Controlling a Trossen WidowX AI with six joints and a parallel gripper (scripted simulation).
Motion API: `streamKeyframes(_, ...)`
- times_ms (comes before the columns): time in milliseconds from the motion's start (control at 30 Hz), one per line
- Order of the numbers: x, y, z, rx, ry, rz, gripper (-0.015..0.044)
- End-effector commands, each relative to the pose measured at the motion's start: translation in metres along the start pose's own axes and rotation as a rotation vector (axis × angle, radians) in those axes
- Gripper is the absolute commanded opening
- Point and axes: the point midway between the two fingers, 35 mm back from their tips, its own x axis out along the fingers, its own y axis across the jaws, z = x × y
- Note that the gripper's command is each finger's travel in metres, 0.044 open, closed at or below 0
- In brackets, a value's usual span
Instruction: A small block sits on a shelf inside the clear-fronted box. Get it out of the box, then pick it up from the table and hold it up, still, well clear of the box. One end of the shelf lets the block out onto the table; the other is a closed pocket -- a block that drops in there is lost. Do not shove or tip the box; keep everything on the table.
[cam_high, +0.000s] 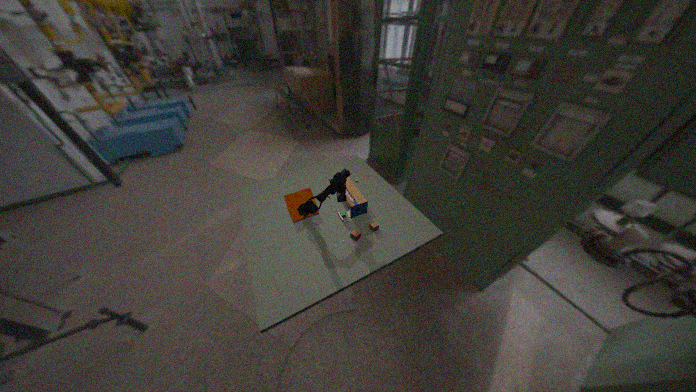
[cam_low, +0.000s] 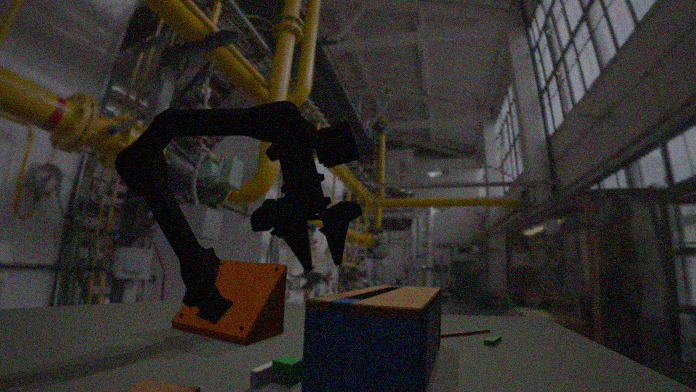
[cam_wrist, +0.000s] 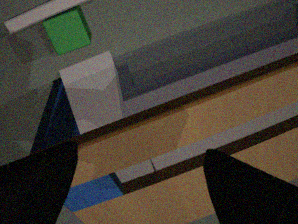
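Observation:
A green block (cam_high: 343, 215) (cam_low: 287, 370) (cam_wrist: 67, 31) lies on the table outside the box, close beside a low white bar (cam_low: 261, 375) (cam_wrist: 45, 14). The box (cam_high: 356, 194) (cam_low: 365, 345) (cam_wrist: 240, 106) stands upright, with a slotted wooden top and a blue end wall. A white piece (cam_wrist: 95, 95) juts from its front at the end nearer the block. My gripper (cam_low: 324, 267) (cam_wrist: 141, 155) is open and empty, pointing down above the box top. The green block is away from both fingers. The lower part of the box is out of frame in the exterior view.
Two wooden cubes (cam_high: 355, 234) (cam_high: 374, 226) stand on the table beyond the blue end of the box. The arm's base is by an orange wedge (cam_high: 295, 200) (cam_low: 255, 290). A small flat green piece (cam_low: 492, 340) and a thin brown stick (cam_low: 465, 333) lie behind the box.

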Motion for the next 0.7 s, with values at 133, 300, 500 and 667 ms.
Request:
streamKeyframes(133,-0.002,0.040,0.008,-0.435,0.101,0.030,0.0285)
streamKeyframes(300,-0.002,0.040,0.008,-0.435,0.101,0.030,0.0285)
streamKeyframes(500,-0.006,0.029,0.007,-0.407,0.134,-0.005,0.0285)
streamKeyframes(667,-0.010,0.007,0.008,-0.035,0.179,-0.111,0.0285)
